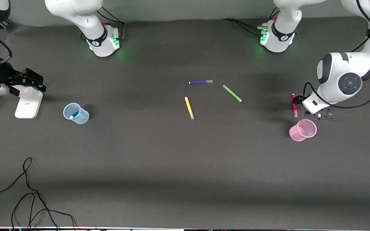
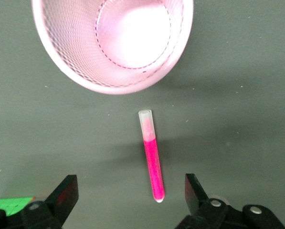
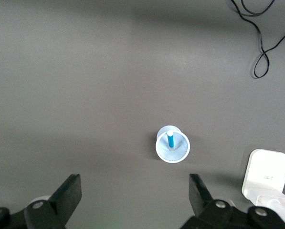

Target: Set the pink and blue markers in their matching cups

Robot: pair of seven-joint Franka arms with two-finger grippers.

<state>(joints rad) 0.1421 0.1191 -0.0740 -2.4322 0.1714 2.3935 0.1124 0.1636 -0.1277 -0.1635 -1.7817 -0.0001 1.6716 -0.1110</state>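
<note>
The pink marker (image 1: 294,105) lies flat on the table, just farther from the front camera than the pink mesh cup (image 1: 303,130), which stands upright and empty. My left gripper (image 1: 300,100) hangs open over the marker's end away from the cup. In the left wrist view the marker (image 2: 152,157) lies between and apart from the open gripper's (image 2: 131,195) fingers, with the cup (image 2: 66,52) ahead. The blue marker (image 1: 74,115) stands in the light-blue cup (image 1: 81,117), as also shows in the right wrist view (image 3: 170,140). My right gripper (image 1: 30,80) is open and empty, beside that cup (image 3: 180,153).
A purple pen (image 1: 200,82), a green pen (image 1: 232,93) and a yellow pen (image 1: 189,107) lie mid-table. A white box (image 1: 28,104) sits under the right gripper. A black cable (image 1: 27,192) loops near the front edge at the right arm's end.
</note>
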